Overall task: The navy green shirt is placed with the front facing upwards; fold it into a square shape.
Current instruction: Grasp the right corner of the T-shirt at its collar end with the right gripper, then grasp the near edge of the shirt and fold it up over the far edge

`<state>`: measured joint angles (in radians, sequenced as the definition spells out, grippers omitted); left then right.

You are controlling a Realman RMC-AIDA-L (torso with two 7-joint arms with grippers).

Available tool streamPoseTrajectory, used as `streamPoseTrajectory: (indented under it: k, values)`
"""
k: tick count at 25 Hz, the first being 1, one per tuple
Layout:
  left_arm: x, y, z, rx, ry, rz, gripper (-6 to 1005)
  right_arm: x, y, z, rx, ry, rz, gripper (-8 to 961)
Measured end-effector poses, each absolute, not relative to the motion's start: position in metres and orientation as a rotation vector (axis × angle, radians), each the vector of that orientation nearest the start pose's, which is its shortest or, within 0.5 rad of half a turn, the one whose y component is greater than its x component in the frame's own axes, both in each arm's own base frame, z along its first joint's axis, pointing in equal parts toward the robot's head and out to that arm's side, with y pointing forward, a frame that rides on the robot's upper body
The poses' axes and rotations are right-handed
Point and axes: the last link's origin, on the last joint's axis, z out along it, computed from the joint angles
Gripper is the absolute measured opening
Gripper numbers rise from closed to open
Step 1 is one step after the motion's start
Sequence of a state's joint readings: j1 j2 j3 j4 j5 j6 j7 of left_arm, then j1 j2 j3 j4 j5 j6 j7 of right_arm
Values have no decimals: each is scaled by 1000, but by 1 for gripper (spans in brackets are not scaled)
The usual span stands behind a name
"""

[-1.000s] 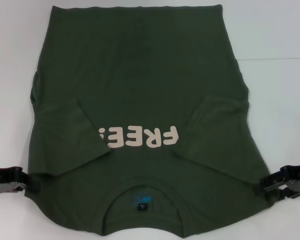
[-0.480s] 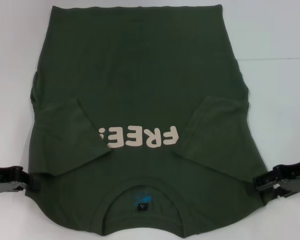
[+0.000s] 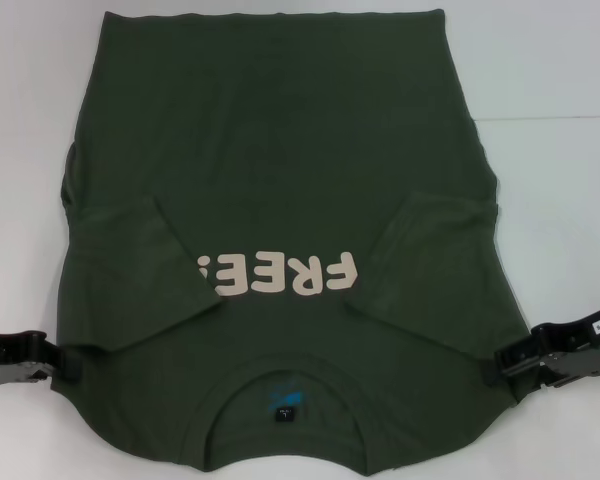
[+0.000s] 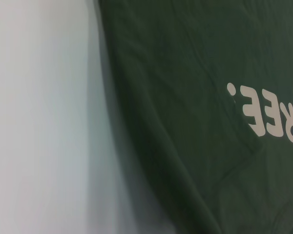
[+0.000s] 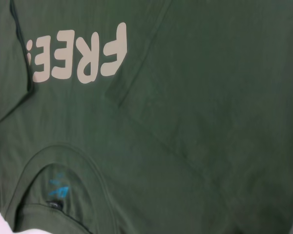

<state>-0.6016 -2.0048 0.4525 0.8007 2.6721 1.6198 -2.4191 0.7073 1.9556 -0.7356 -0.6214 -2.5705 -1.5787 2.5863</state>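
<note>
Here the white desk (image 3: 560, 60) is carrying the navy green shirt (image 3: 280, 150), which is lying flat, front up, collar nearest the robot, both sleeves (image 3: 140, 275) already folded inward over the cream "FREE!" print (image 3: 280, 275). The left end effector (image 3: 52, 362) and right end effector (image 3: 508, 362) are meeting the shoulder edges; whether either is gripping cloth cannot be told. Judged step: seizing the shoulders, then carrying them toward the far hem. The small blue label (image 3: 280, 400) is showing inside the neck.

1 shirt (image 3: 280, 180), 2 grippers
</note>
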Motion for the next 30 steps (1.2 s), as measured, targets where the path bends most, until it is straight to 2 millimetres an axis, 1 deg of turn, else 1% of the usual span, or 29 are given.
streamPoseTrajectory:
  k: [1, 7, 12, 20, 25, 30]
  values:
    - [-326, 325, 55, -2144, -1949, -100, 39, 292, 346, 21, -2235, 2042, -121, 741]
    - [-325, 327, 56, -2147, -1946, -115, 39, 287, 346, 13, -2264, 2029, -179, 585]
    - [-324, 327, 56, -2149, -1947, -128, 39, 285, 346, 11, -2272, 2025, -187, 462]
    - [-324, 326, 56, -2151, -1949, -130, 39, 284, 348, 11, -2272, 2014, -183, 466]
    - [-324, 326, 56, -2152, -1949, -130, 39, 284, 348, 11, -2280, 2007, -184, 332]
    - [-324, 326, 55, -2154, -1949, -129, 39, 283, 348, 10, -2290, 1996, -201, 108]
